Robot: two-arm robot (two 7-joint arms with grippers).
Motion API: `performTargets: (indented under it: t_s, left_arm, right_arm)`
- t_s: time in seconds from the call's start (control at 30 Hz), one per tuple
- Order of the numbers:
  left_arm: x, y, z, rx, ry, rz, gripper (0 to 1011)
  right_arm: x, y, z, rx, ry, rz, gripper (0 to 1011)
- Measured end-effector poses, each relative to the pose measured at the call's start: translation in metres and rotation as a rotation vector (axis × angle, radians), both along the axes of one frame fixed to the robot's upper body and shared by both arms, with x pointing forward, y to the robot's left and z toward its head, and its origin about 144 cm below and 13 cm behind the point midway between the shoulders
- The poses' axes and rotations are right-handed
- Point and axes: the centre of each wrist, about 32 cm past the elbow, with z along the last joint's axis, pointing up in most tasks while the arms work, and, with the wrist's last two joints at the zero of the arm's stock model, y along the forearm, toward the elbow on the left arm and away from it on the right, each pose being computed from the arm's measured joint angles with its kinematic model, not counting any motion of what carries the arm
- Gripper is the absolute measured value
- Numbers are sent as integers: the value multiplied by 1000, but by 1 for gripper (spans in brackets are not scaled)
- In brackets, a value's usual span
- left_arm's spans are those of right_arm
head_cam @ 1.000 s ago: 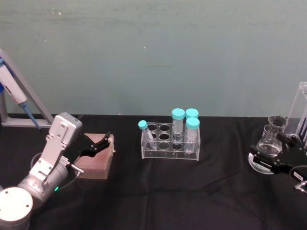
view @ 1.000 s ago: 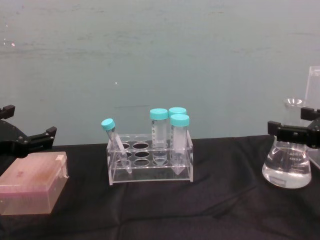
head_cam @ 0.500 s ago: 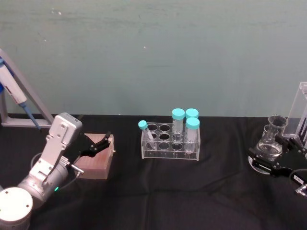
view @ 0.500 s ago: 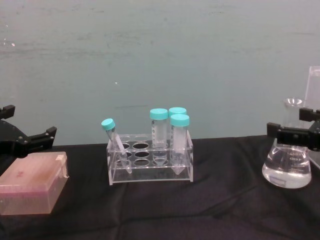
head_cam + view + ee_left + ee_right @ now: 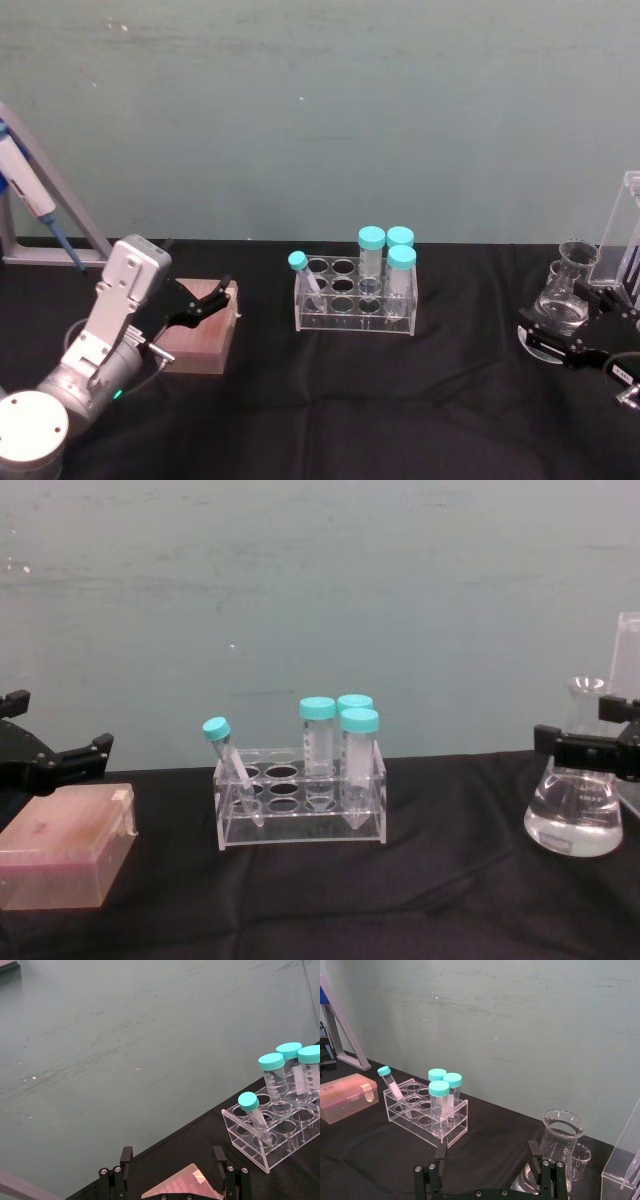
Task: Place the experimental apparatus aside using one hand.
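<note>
Rightward, right end effector [image 5: 578, 338] spread wide, close to conical flask [image 5: 562, 300].

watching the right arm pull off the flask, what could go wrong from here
1. The right gripper, fingers open, sits close to the conical flask; a stray sideways move could tip it and spill the liquid.
2. The small beaker and acrylic stand stand right behind; a nudged flask could knock them.
</note>
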Motion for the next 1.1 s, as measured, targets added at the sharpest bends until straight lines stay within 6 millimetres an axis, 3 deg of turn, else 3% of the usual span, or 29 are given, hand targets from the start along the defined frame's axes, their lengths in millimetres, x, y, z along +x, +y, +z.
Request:
performTargets:
  t_s: [1.1]
  left_arm:
    - [0, 0, 0, 0, 0, 0, 1000]
  right_arm:
    - [-21, -16, 0, -18, 35, -67, 1003]
